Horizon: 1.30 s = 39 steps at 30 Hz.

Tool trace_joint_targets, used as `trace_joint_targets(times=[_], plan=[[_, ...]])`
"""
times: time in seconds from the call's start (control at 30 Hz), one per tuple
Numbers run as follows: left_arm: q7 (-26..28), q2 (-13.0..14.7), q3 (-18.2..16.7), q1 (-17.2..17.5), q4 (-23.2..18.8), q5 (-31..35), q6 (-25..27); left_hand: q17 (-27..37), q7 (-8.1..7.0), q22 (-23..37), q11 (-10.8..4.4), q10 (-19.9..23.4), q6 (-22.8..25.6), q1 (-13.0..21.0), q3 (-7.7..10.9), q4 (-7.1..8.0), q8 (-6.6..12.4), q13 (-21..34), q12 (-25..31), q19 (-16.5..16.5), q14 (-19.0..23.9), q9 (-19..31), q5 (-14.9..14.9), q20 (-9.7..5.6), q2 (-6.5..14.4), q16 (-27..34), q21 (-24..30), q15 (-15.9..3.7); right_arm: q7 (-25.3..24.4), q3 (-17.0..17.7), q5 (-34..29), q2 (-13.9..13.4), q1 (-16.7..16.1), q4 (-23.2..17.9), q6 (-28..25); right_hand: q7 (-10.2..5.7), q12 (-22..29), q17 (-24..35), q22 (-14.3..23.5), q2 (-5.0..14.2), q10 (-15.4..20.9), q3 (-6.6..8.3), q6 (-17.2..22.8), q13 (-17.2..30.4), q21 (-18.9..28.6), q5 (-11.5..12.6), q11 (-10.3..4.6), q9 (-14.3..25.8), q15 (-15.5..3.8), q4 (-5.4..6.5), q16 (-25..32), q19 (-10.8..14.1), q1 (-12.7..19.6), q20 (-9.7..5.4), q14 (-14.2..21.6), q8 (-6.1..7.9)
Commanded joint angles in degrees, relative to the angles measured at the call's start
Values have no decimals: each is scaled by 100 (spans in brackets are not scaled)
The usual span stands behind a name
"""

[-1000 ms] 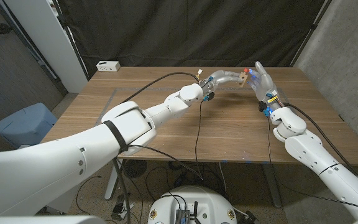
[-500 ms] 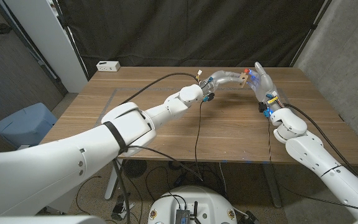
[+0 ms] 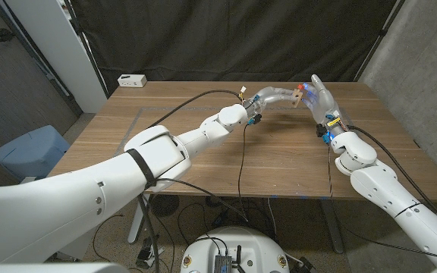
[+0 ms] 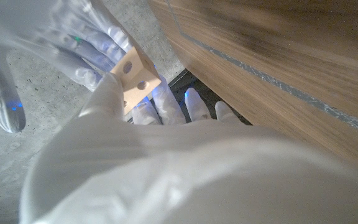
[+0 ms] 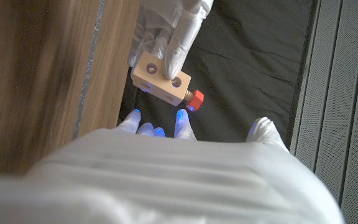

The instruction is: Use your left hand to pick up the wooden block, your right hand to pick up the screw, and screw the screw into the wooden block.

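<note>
**Block and screw meet above the table's far edge**

Both arms are stretched out over the wooden table, and the hands come together in the air near its far edge, a little right of the middle. The left hand holds the wooden block up off the surface; in the right wrist view its fingers wrap over the top of the block, one lying between 2 round holes in the upper face. The red-headed screw sticks out of the block's end, shank in the wood, head just clear of it. The right hand stands upright beside the block, fingers spread and reaching up, their tips close to the screw head; whether they actually pinch it, I cannot tell. From the left wrist view the block shows 2 holes on its face, with the right hand's fingers fanned out behind it.

Over at the table's far left corner sits a small white box. A black cable trails across the tabletop beneath the left arm.
</note>
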Motion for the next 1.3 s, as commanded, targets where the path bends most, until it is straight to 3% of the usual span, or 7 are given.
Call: trace_joint_targets(times=[0.03,0.53,1.3], plan=[[-34,31,-15,15,-75,-13,61,14,-1,22,-16,10,73,10,69,31,68,14,14,-34,14,17,28,15,50,6,31,-456,-37,-9,-30,-22,-8,-82,-80,-10,35,9,-2,58,-494,31,50,6,56,35,43,0,39,-5,18,17,11,30,-601,-29],[-16,-4,11,-90,-75,-82,489,14,-1,22,-17,13,71,11,74,28,67,14,15,-34,20,17,29,16,52,7,32,-450,-74,-84,-51,40,80,-16,-135,-31,42,5,-2,83,-495,44,99,2,64,38,38,1,37,-25,25,39,14,39,-603,-80],[4,11,28,-133,-75,-139,691,14,-1,22,-15,17,75,10,82,27,68,14,15,-24,24,17,29,5,59,7,36,-447,-177,-148,-62,86,87,-72,-212,-56,56,1,-3,124,-479,67,181,-2,78,44,35,5,33,-59,38,90,24,56,-594,-161]])
